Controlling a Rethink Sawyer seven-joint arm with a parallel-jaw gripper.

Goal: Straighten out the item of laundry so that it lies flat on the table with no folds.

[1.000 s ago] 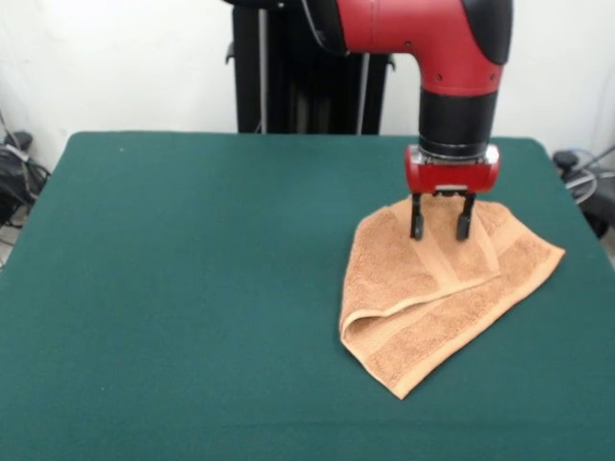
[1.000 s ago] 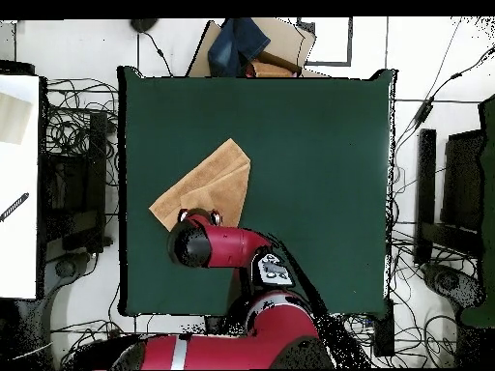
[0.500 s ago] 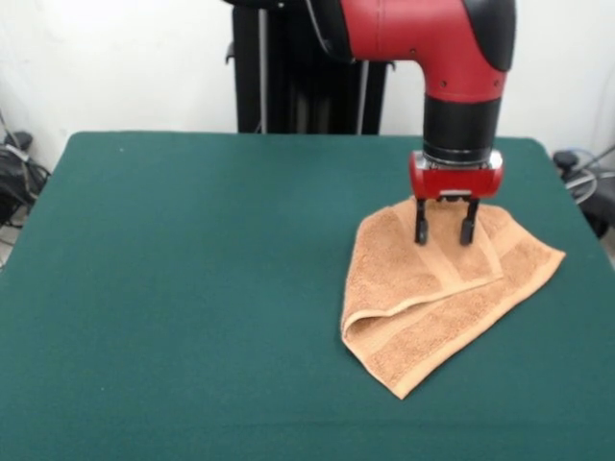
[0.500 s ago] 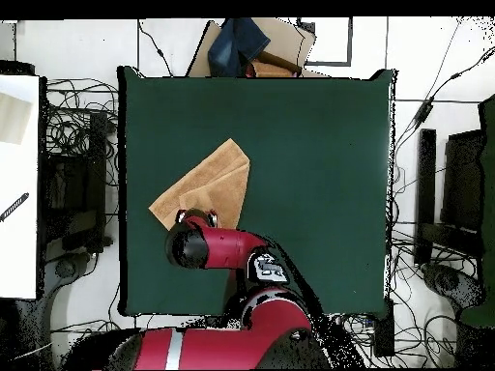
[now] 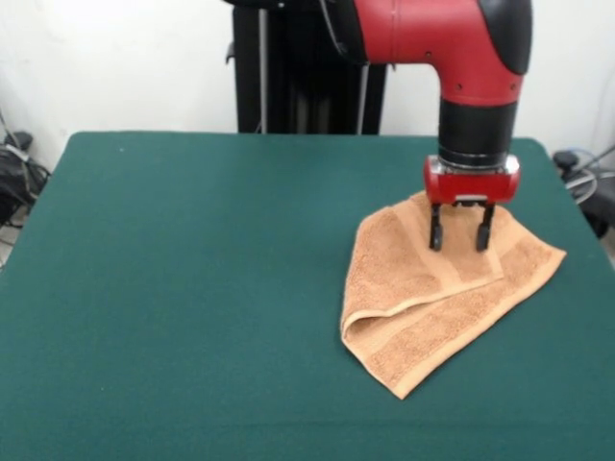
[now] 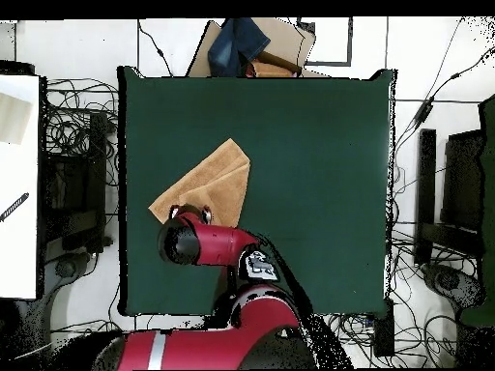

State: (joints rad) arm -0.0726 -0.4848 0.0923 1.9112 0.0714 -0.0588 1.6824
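A soft, limp orange-tan towel (image 5: 437, 293) lies folded over itself near one side edge of the green table (image 5: 192, 288), the gripper (image 5: 461, 240) hovering spread-jawed above its folded layer, whose free corner looks easiest to pinch.

In the overhead view, the arm (image 6: 208, 243) hides the towel's (image 6: 208, 184) near corner.

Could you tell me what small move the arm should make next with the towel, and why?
Probably lower and close on the folded-over flap. The open gripper hovers over the far part of the towel, which lies doubled on the table, its upper layer covering the lower, so that layer must be gripped before peeling it open.
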